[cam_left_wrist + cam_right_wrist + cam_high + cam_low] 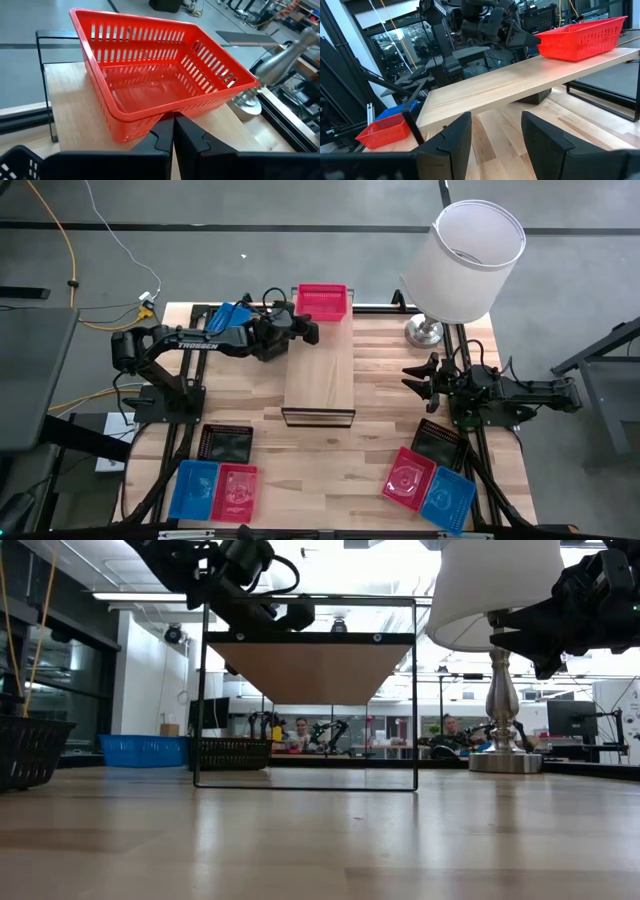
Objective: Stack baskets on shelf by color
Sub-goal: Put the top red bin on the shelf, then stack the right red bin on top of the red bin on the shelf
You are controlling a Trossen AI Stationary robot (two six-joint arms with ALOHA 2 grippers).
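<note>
Left gripper (312, 332), arm marked "TROSSEN", fingers closed together, at red basket (322, 302) on shelf (320, 375), 12 o'clock end. Right gripper (418, 376) parted, empty, at 3 o'clock.

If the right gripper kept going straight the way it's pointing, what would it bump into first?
Probably the shelf. The right gripper, fingers open, points at the side edge of that wooden plank with nothing between them. Depth is hard to judge, so it might slide just beneath the plank instead. The red basket sits farther along, at the left gripper.

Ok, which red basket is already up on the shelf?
The red basket at the shelf's far end, by the left gripper; the other two lie on the table.
</note>
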